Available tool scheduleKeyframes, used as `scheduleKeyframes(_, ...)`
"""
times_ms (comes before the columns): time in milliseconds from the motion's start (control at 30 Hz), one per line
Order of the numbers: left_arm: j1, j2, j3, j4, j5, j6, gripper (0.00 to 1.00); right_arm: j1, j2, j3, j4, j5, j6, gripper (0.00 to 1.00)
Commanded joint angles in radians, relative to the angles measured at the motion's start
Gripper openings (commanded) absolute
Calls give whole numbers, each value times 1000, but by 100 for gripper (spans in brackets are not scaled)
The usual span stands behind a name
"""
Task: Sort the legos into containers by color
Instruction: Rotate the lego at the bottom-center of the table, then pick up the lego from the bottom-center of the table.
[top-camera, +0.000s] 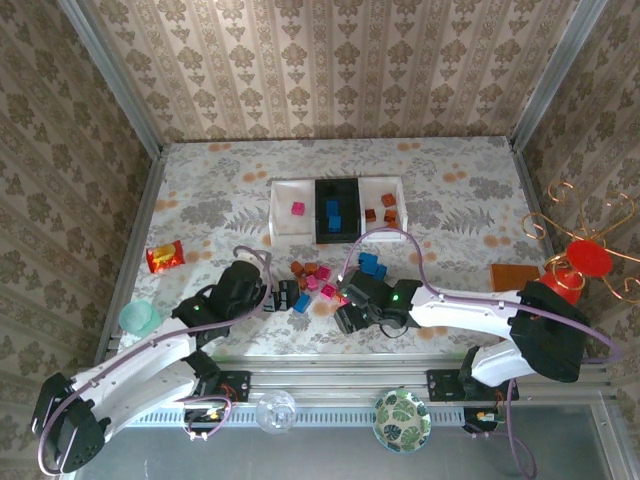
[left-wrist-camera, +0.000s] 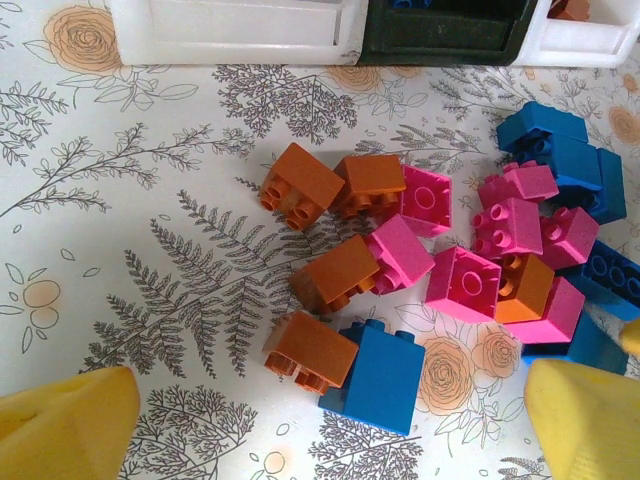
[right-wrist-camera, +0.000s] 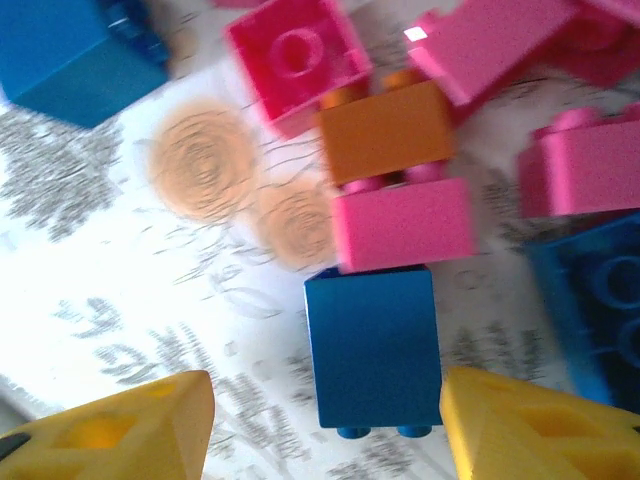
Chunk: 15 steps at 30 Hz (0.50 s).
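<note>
Top external view gives us the floral surface (top-camera: 200, 200), with the containers (top-camera: 275, 215) at its far middle: pink in one white tray, blue in the black tray, orange-brown in the other. Most legos (top-camera: 315, 280) lie heaped nearby, so we judge sorting barely begun. Our left tool (top-camera: 288, 297) hovers beside the heap, fingers wide apart. Our right tool (right-wrist-camera: 328, 378) straddles a blue brick (right-wrist-camera: 372, 340), fingers apart, not gripping. Next we should close squarely and carry it to the black tray. The bricks look small, glossy and studded.
</note>
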<state>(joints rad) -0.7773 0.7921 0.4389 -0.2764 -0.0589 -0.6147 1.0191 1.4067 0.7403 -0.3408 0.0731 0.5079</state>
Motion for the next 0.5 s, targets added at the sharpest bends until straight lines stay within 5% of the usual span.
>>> scheduleKeyframes(0, 13, -13, -17, 6, 19, -22, 100, 33, 9, 24, -49, -45, 10, 65)
scheduleKeyframes(167, 16, -5, -22, 14, 27, -25, 100, 41, -2, 56, -146, 171, 35, 73)
scheduleKeyframes(467, 21, -11, -26, 13, 30, -28, 100, 41, 186, 91, -49, 128, 42, 69)
